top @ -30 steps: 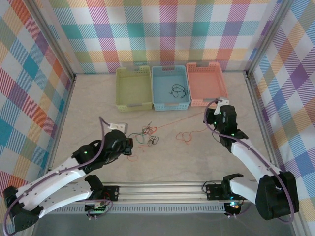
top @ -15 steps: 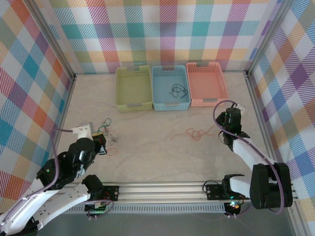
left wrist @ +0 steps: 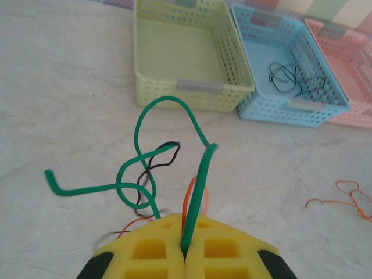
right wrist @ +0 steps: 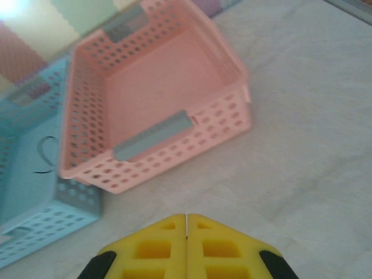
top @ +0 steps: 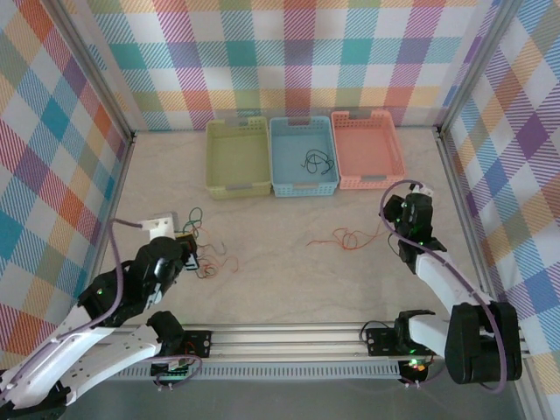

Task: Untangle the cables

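At the left side of the tabletop, my left claw was clamped on the green cable. It rose from between the yellow fingers, arched over and curled back down into a loop, its free end poking out to the left. A black strand threaded through that loop, and an orange strand sat just beside the green one at the fingertips; I could not tell whether it was pinched as well. That knot lay right at the left claw and well apart from the other arm, so I judged any pull had to run away from the loop, along the green cable's length.

My right claw had its jaws closed on the end of an orange-red cable, and it faced the pink basket. The rest of that cable lay on the tabletop between the two arms, stretched roughly side to side, nearer the right claw and off to its left. One black cable lay inside the blue basket; the yellow-green basket held none.

I found no brand, label or writing that I could read.
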You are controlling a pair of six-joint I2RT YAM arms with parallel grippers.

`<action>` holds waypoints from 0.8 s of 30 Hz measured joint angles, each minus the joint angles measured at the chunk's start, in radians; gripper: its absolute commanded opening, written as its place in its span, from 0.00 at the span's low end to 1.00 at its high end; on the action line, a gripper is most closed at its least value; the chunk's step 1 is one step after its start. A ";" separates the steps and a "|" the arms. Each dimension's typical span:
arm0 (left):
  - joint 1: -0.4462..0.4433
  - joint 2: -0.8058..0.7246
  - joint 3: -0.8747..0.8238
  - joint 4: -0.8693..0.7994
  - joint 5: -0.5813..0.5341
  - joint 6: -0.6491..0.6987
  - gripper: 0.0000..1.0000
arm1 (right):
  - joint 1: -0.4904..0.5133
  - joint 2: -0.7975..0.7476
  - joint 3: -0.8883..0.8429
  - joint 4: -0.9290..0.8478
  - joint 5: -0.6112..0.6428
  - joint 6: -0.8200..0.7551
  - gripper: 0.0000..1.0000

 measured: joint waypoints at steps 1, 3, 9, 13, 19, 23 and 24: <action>0.000 0.022 -0.011 0.021 0.017 0.002 0.00 | 0.000 -0.022 0.000 0.008 -0.039 0.000 0.00; 0.000 0.068 -0.037 0.064 0.051 0.006 0.00 | 0.000 -0.058 0.000 0.034 -0.109 -0.002 0.00; 0.010 0.220 -0.084 0.180 0.145 0.024 0.00 | 0.016 -0.146 0.003 0.162 -0.391 0.010 0.00; 0.026 0.285 -0.096 0.251 0.190 0.044 0.00 | 0.039 -0.181 0.043 0.195 -0.549 0.045 0.00; 0.048 0.320 -0.114 0.345 0.241 0.071 0.00 | 0.042 -0.211 0.228 0.175 -0.655 0.100 0.00; 0.055 0.335 -0.135 0.383 0.266 0.083 0.00 | 0.043 -0.175 0.333 0.178 -0.711 0.157 0.00; 0.056 0.335 -0.141 0.390 0.269 0.087 0.00 | 0.048 -0.156 0.357 0.178 -0.721 0.171 0.00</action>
